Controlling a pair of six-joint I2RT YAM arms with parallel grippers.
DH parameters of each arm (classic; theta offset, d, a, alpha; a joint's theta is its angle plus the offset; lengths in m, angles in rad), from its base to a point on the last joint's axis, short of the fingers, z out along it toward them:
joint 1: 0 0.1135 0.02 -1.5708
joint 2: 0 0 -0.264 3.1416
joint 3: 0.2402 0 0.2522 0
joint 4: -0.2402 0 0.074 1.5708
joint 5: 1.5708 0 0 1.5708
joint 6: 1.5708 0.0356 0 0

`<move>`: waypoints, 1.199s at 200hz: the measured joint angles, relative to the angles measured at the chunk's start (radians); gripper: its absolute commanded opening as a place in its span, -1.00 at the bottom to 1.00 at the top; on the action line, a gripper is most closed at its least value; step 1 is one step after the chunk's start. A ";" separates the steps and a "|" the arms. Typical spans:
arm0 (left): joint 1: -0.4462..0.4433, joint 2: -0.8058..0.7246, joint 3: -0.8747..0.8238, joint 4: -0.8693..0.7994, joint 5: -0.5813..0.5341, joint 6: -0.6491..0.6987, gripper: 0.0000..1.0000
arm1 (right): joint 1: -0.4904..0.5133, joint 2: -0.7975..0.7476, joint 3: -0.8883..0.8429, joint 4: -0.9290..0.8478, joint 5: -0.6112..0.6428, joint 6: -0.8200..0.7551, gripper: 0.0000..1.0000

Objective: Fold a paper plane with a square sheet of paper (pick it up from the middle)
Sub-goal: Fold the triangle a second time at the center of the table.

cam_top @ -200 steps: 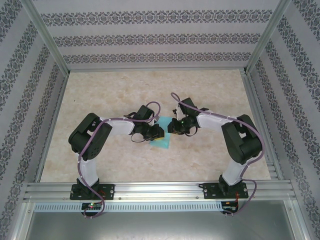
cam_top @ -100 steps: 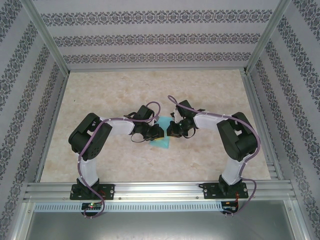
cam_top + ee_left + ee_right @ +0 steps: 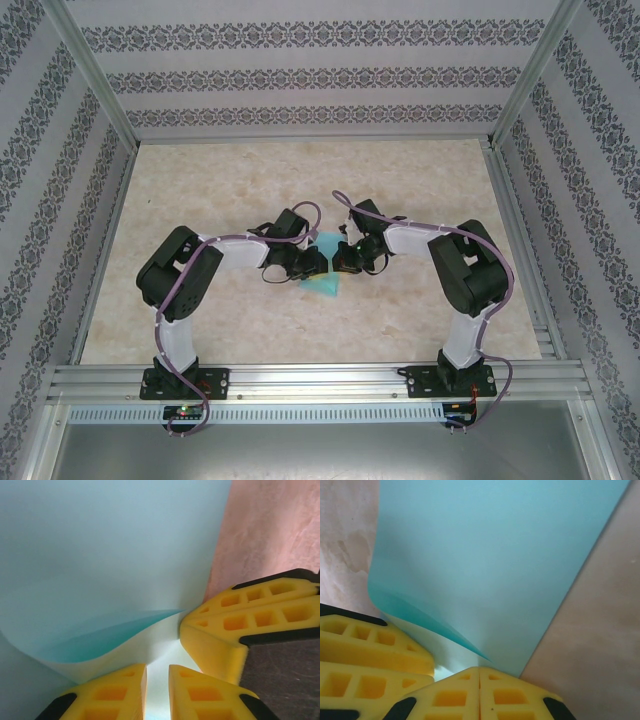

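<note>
Nearing the left gripper [image 3: 157,692], right gripper [image 3: 479,692] now clamped on the square sheet of paper [image 3: 495,560].

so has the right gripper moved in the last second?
Yes. The right gripper has shifted slightly left over the table, closer to the left gripper.

Curled turquoise paper [image 3: 100,555] (R end effector pinching)
</note>
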 measured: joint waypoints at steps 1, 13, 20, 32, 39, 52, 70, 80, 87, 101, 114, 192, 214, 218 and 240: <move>0.000 -0.001 0.000 0.000 -0.001 0.000 -0.62 | 0.000 0.000 0.000 0.000 0.000 -0.001 -0.86; 0.000 -0.012 0.006 -0.001 -0.014 0.003 -0.62 | 0.002 0.001 0.003 -0.005 0.003 -0.007 -0.86; 0.000 -0.016 0.013 -0.005 -0.025 0.005 -0.63 | 0.002 0.002 0.005 -0.008 0.006 -0.011 -0.86; 0.000 -0.017 0.026 -0.006 -0.040 0.007 -0.63 | 0.002 0.004 0.008 -0.011 0.007 -0.017 -0.86; 0.000 -0.017 0.028 -0.005 -0.050 0.007 -0.63 | 0.005 0.006 0.011 -0.014 0.007 -0.020 -0.86; 0.000 -0.016 0.028 -0.008 -0.063 0.007 -0.64 | 0.006 0.008 0.015 -0.020 0.010 -0.021 -0.87; 0.000 -0.016 0.028 -0.016 -0.087 0.007 -0.63 | 0.008 0.011 0.021 -0.028 0.013 -0.024 -0.87; 0.000 -0.016 0.027 -0.022 -0.101 0.007 -0.63 | 0.008 0.012 0.024 -0.032 0.013 -0.024 -0.87; 0.000 -0.016 0.027 -0.027 -0.110 0.007 -0.63 | 0.008 0.013 0.025 -0.033 0.014 -0.025 -0.87; 0.000 -0.016 0.027 -0.039 -0.129 0.007 -0.63 | 0.008 0.013 0.025 -0.035 0.015 -0.027 -0.87; 0.000 -0.016 0.021 -0.044 -0.145 0.007 -0.63 | 0.008 0.013 0.025 -0.036 0.016 -0.027 -0.87; 0.027 -0.016 -0.015 -0.018 -0.129 0.003 -0.64 | 0.013 0.016 0.029 -0.041 0.026 -0.034 -0.88; 0.043 -0.016 -0.018 -0.014 -0.118 -0.001 -0.64 | 0.013 0.017 0.029 -0.040 0.026 -0.042 -0.89; 0.045 -0.016 -0.018 -0.014 -0.117 -0.001 -0.64 | 0.013 0.017 0.029 -0.040 0.026 -0.043 -0.89; 0.058 -0.016 -0.019 -0.014 -0.113 -0.002 -0.64 | 0.013 0.017 0.029 -0.040 0.026 -0.047 -0.89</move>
